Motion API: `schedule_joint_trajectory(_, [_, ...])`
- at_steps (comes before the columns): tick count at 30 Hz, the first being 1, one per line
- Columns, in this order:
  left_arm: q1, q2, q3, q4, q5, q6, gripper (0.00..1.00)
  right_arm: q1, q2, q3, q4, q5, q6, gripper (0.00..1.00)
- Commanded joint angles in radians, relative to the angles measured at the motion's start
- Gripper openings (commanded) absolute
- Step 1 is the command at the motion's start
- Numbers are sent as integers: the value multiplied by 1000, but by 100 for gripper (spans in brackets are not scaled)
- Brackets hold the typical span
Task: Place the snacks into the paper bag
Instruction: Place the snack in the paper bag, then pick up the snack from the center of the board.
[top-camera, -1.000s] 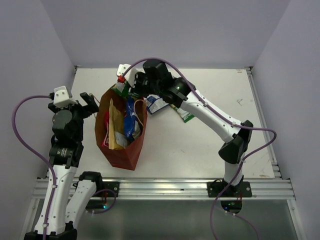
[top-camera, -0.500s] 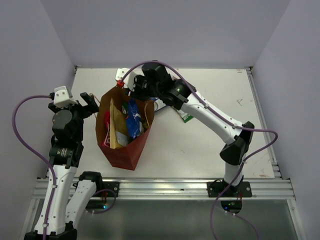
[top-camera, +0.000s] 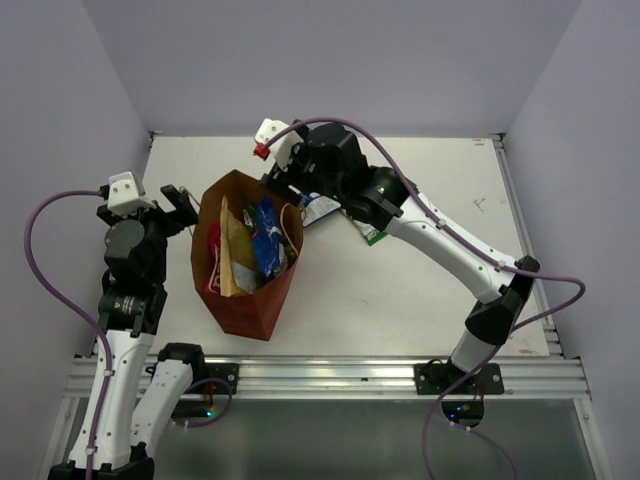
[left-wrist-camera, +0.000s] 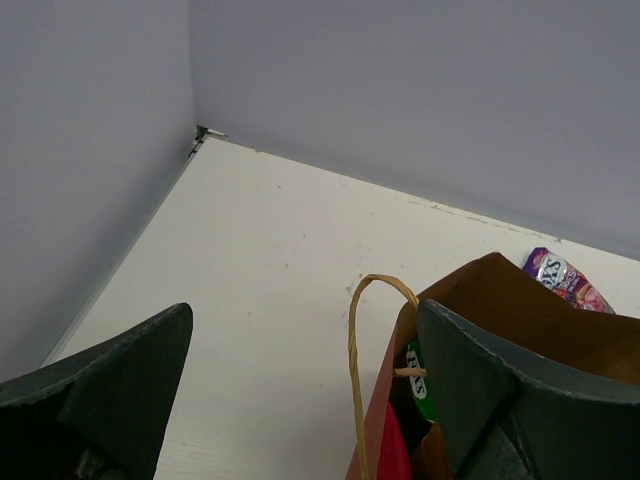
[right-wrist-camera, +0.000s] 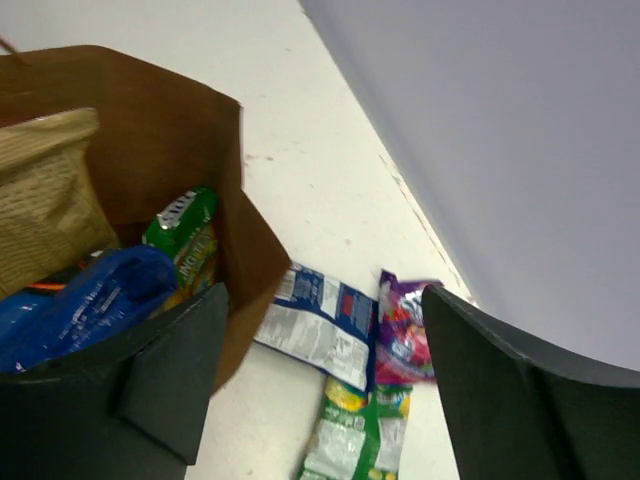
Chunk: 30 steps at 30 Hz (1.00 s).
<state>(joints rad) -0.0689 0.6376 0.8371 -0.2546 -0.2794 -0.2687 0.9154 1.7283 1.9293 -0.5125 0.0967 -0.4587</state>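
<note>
The right hand (right-wrist-camera: 322, 300) is hovering open, empty, over the paper bag's (top-camera: 245, 300) far rim; the left hand (left-wrist-camera: 302, 310) is hovering open at its left side.

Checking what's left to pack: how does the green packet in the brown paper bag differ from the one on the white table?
The bagged green packet is inside the brown paper bag; the loose green packet is on the white table. The bagged one stands against the bag's wall; the loose one lies flat. A blue packet sits beside the bagged one; a blue-white packet and a purple packet beside the loose one. Both are small and green.
</note>
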Motion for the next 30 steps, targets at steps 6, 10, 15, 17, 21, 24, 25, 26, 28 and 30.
schedule_joint_trajectory(6, [-8, -1, -4, 48, 13, 13, 97, -75, -214, -217, 127, 396, 269, 94])
schedule_joint_trajectory(10, [-8, 4, -3, 46, 17, 13, 97, -223, -347, -387, 147, 374, 522, 98])
schedule_joint_trajectory(15, [-8, 7, -3, 46, 17, 13, 97, -394, -449, -637, 186, 362, 840, 98])
schedule_joint_trajectory(17, [-8, 7, -3, 44, 17, 13, 97, -457, -461, -688, 190, 354, 915, 98])
schedule_joint_trajectory(21, [-8, 7, -3, 46, 16, 11, 97, -544, -446, -794, 189, 315, 1086, 99])
schedule_joint_trajectory(24, [-8, 7, -3, 46, 16, 13, 97, -598, -429, -857, 216, 276, 1167, 99])
schedule_joint_trajectory(25, [-8, 7, -3, 46, 16, 13, 97, -608, -423, -874, 251, 240, 1183, 98])
schedule_joint_trajectory(26, [-8, 7, -3, 44, 16, 13, 97, -631, -415, -892, 273, 221, 1201, 98])
schedule_joint_trajectory(28, [-8, 5, -3, 43, 16, 13, 97, -667, -375, -943, 313, 161, 1252, 98])
schedule_joint_trajectory(30, [-8, 5, -3, 41, 16, 13, 97, -682, -346, -955, 330, 130, 1288, 97])
